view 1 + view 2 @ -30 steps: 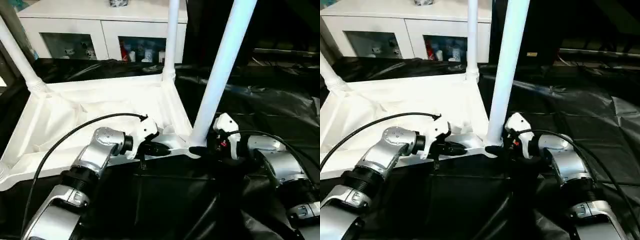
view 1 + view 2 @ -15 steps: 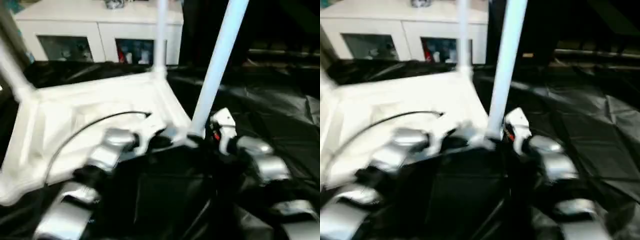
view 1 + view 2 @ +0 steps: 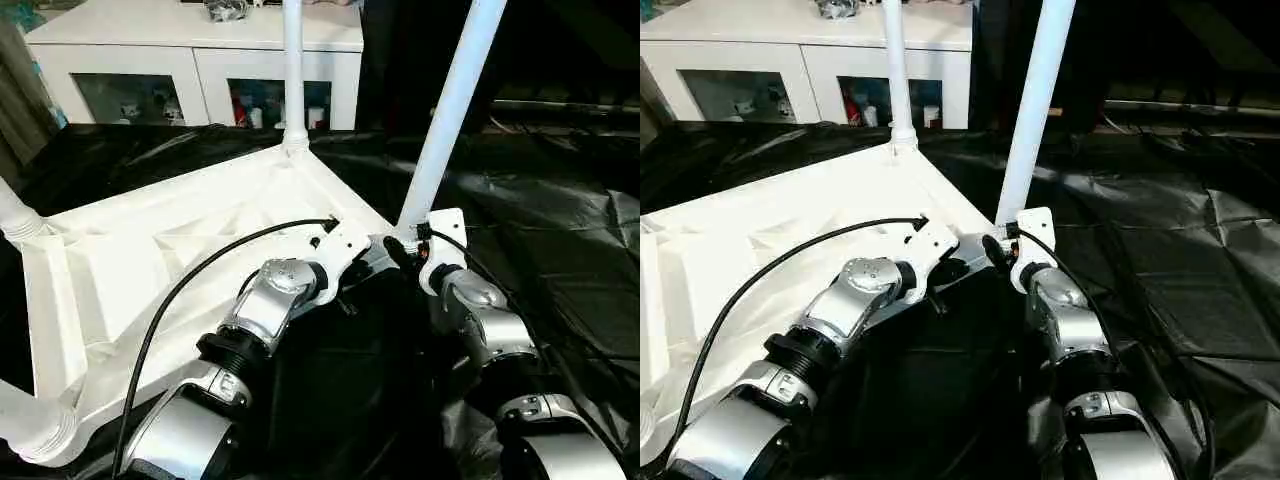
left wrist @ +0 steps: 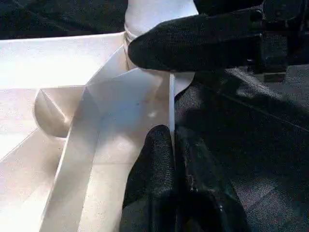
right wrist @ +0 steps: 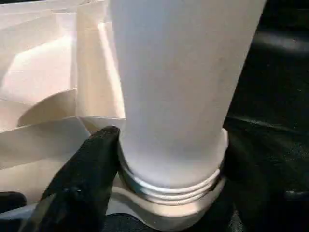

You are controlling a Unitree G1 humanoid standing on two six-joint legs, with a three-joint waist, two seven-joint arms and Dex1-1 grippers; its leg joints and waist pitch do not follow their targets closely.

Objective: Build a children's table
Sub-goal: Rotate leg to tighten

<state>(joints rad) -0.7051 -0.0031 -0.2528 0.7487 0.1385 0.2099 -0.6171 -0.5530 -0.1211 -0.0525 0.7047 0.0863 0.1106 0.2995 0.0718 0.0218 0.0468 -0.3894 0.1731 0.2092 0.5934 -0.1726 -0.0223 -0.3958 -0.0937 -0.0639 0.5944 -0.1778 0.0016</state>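
The children's table lies upside down on black sheeting, its ribbed underside [image 3: 150,270] facing up. White legs stand in its corner sockets: one at the far corner [image 3: 293,70], one at the near right corner [image 3: 450,110]. Leg stubs show at the left [image 3: 15,215] and the bottom left [image 3: 30,430]. My left gripper [image 4: 171,137] is shut on the thin rim [image 4: 171,96] of the table top beside the near right corner. My right gripper [image 3: 400,245] is partly open round the threaded base [image 5: 169,188] of that corner's leg, and one black finger [image 5: 91,164] lies against its collar.
A white cabinet [image 3: 200,40] with glass doors stands at the back. Crinkled black sheeting [image 3: 560,220] covers the ground to the right and in front. A black cable [image 3: 200,265] loops over my left forearm above the table top.
The table top has swung round, and its near right corner has moved away from me. Both grippers stayed at that corner and my arms now reach further forward. The right jaws have widened slightly.
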